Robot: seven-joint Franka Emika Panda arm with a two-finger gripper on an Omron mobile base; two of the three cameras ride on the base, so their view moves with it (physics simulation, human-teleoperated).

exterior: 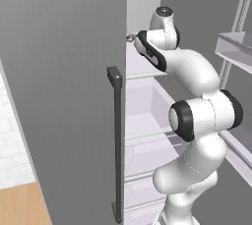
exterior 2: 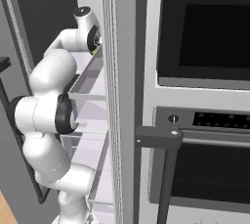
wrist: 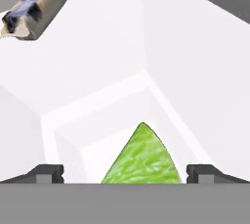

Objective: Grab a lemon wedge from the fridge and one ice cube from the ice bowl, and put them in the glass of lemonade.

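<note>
The gripper (wrist: 125,174) stands fully spread, its two dark fingertips (wrist: 46,173) low at either side of the hand view with nothing clamped between them. Between the tips, not yet pinched, lies the lemon wedge (wrist: 141,157), a bright green piece with a finely veined face and a pointed end aimed away from the hand; it rests on a white shelf (wrist: 97,115) inside the fridge (exterior: 64,71), in the upper part of the cabinet where the arm reaches past the open door in both base views. The wedge looks small, light and somewhat soft, likely to slip or squash if squeezed hard, so a gentle close across its broad middle, where the two curved sides are widest, seems the safest hold; the thin tip would give little to grip. Farther back on the same white interior, toward the upper left of the hand view, sits a wrapped food packet (wrist: 34,8) in tan, pale green and dark patches, well apart from the wedge. Its markings are too blurred to read, and no writing or brand can be made out anywhere, including on the black-fronted oven (exterior 2: 205,120) beside the fridge.
</note>
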